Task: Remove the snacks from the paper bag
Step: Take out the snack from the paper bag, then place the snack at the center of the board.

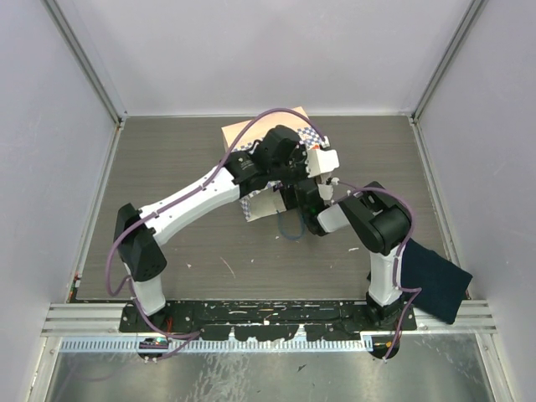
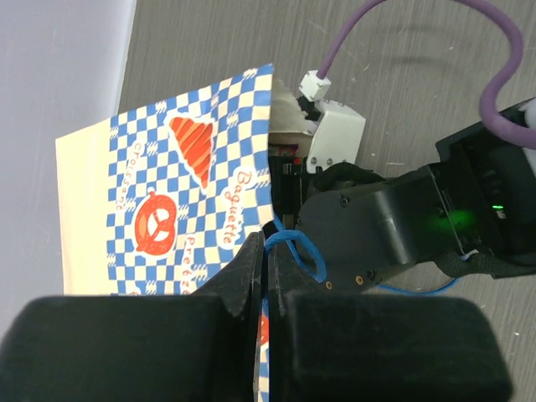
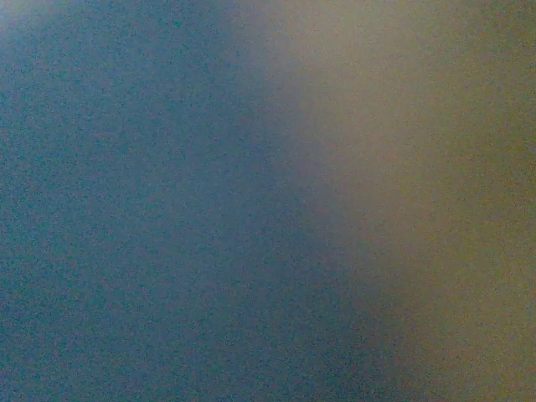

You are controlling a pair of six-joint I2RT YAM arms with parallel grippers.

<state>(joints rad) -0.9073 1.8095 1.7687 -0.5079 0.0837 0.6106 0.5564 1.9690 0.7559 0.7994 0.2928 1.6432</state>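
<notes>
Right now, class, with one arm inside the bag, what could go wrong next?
The left gripper pinches the paper bag only by its thin rim; the right arm, reaching into the mouth, might tear it or pull it free.
The right wrist view is all blur, so grasping inside is blind and may catch paper.
The blue cord handle loops beside that arm and could snag.

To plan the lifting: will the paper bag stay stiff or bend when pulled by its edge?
The paper bag probably bends easily: its pinched edge curves beside the left gripper. It looks thin and light, so it may slide on the table.
</notes>
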